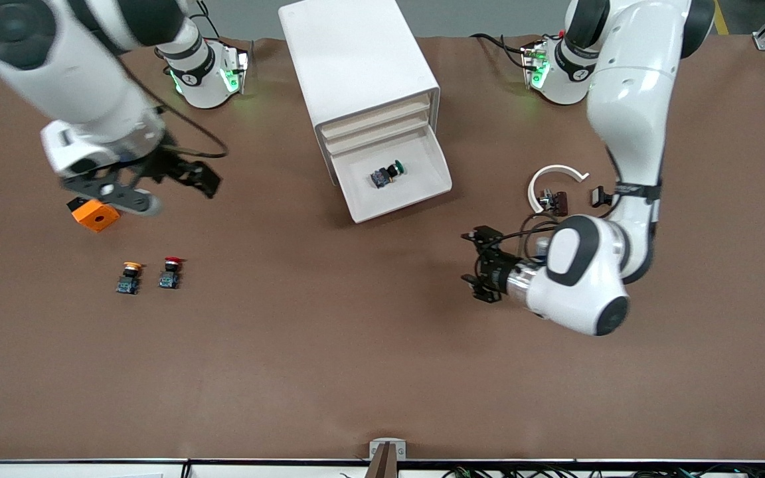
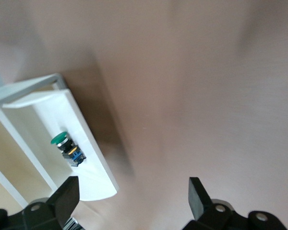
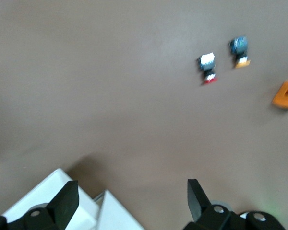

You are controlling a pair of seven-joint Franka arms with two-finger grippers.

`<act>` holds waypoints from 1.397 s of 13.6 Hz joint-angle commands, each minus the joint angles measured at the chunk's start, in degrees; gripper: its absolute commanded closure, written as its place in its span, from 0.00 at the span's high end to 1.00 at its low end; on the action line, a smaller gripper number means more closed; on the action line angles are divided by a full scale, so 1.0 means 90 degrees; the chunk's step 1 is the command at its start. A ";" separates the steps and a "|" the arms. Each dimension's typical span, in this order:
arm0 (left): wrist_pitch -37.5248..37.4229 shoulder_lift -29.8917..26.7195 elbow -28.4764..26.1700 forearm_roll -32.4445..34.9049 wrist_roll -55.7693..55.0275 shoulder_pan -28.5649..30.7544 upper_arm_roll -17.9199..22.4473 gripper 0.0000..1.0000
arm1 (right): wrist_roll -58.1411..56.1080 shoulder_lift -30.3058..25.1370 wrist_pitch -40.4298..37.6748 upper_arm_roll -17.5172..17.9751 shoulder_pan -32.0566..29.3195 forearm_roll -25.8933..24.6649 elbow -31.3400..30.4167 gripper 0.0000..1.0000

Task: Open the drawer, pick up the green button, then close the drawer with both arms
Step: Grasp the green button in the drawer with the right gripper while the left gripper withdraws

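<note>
The white cabinet [image 1: 356, 60] stands mid-table near the arm bases. Its bottom drawer [image 1: 422, 169] is pulled out, and the green-capped button [image 1: 388, 174] lies on its side in it. My left gripper [image 1: 474, 260] is open and empty over bare table, off the drawer toward the left arm's end. In the left wrist view, the left gripper [image 2: 133, 187] is open, with the drawer [image 2: 86, 139] and button [image 2: 65, 143] showing. My right gripper [image 1: 203, 178] is open and empty over the table toward the right arm's end. It is also open in its wrist view [image 3: 132, 189].
An orange block [image 1: 95, 214] lies under the right hand. A yellow-capped button [image 1: 130, 277] and a red-capped one [image 1: 170, 272] stand nearer the camera. A white ring piece [image 1: 555, 176] and a small brown part [image 1: 558, 201] lie by the left arm.
</note>
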 commanded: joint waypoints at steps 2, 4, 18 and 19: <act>-0.0092 -0.0827 -0.0139 0.0498 0.0789 -0.0047 0.0732 1.00 | 0.2188 0.0530 0.0157 -0.0067 0.0980 0.0078 0.0149 1.00; -0.0092 -0.1120 -0.0139 0.1442 0.1034 -0.0066 0.0743 1.00 | 0.3322 0.0784 0.0528 -0.0067 0.1439 0.0186 0.0110 1.00; -0.0766 -0.2732 -0.0295 0.4709 0.8688 0.0176 0.0763 1.00 | 0.4772 0.2483 0.2453 -0.0057 0.2633 0.1151 -0.0397 1.00; -0.0776 -0.2859 -0.0344 0.4709 0.9049 0.0255 0.0744 1.00 | 0.4772 0.2591 0.2463 -0.0057 0.2652 0.1288 -0.0398 1.00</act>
